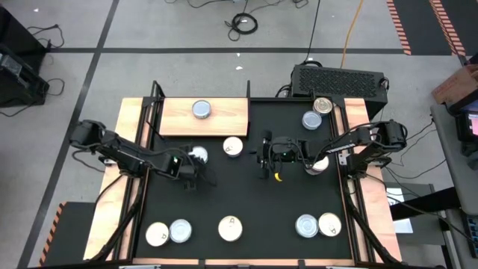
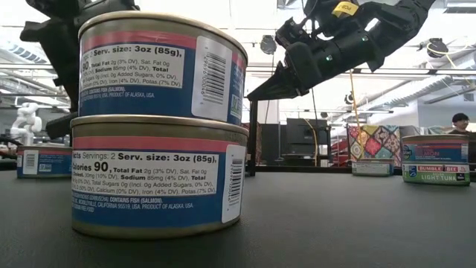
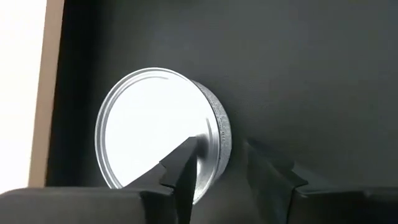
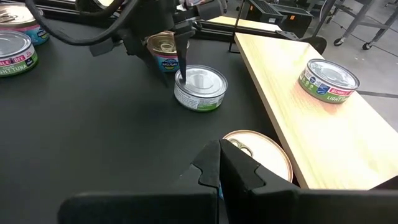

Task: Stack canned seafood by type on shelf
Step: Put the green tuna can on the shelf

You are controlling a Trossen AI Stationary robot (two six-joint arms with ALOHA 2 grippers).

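Left tool (image 1: 196, 166) is slightly parted, 1 finger (image 3: 186, 174) inside the rim of a silver can (image 1: 197, 155) beside the shelf (image 1: 224, 117). Right tool (image 1: 265, 157), fingers together and empty, hangs near a cream-topped can (image 1: 233, 147). 1 can (image 1: 202, 110) sits on the shelf.

Bright overhead light; the tin (image 3: 158, 127) top glares white in the left wrist view, near fingers (image 3: 186, 180) blurred, shadows soft

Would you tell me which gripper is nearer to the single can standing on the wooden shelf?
Left. The left gripper is at a silvery can just below the shelf; the right gripper is farther from the shelf can.
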